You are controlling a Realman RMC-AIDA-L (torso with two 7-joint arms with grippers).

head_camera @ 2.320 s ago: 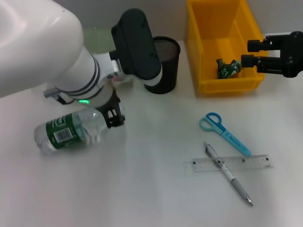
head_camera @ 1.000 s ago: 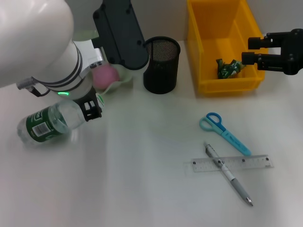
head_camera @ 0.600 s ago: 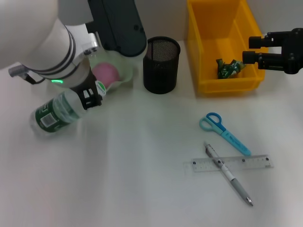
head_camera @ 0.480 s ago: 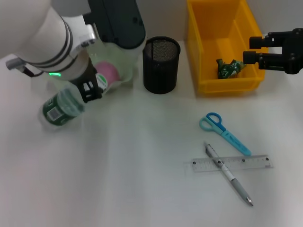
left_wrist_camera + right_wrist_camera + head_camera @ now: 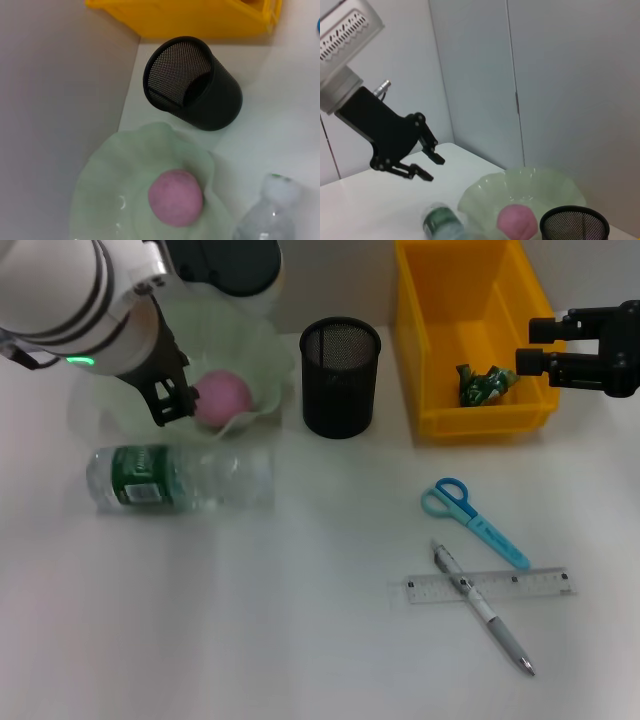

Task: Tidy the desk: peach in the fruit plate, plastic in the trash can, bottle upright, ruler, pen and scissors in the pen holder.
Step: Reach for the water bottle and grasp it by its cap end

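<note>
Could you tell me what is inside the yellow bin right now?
The yellow bin holds one crumpled green plastic wrapper near its front right corner; the rest of its visible floor is bare. The right gripper hovers at the bin's right edge, hiding a little of that side.

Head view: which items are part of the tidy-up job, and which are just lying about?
Job items:
- peach, in fruit plate
- bottle, lying on its side
- pen holder
- yellow bin holding crumpled plastic
- scissors, pen, ruler on the desk
- left gripper, open; right gripper beside the bin

Lying about:
- nothing else visible
</note>
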